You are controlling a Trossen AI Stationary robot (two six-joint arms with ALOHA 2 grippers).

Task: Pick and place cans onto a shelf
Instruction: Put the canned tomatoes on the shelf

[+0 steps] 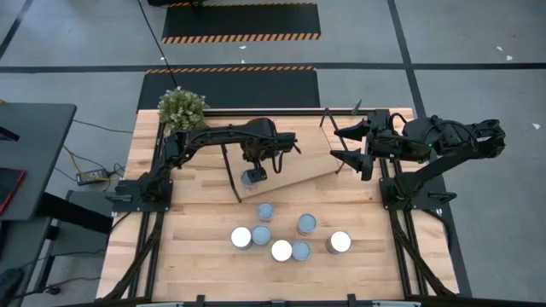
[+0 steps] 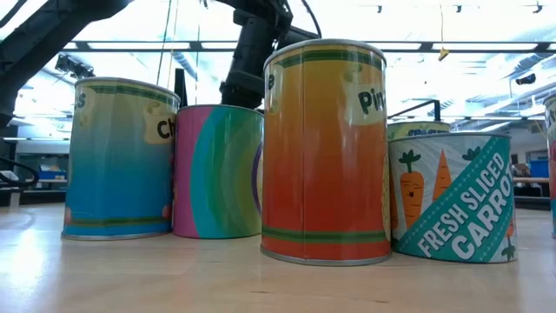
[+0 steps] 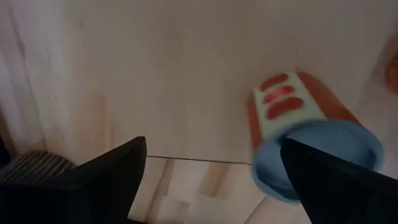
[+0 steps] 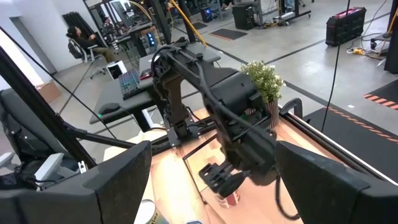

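Left pincer hangs spread above a red-labelled can at the shelf's near edge. Right pincer waits spread at three o'clock. Seven cans cluster at six o'clock on the surface.

The high view is evenly lit from overhead, with only soft, short shadows under the arms on the table. In the low view, bright ceiling lights and windows behind wash the background out (nearly white), and the nearest cans show faint glare. The left wrist view is dim and warm, its red can smeared by blur. The right wrist view is bright, with its own fingers out of focus.
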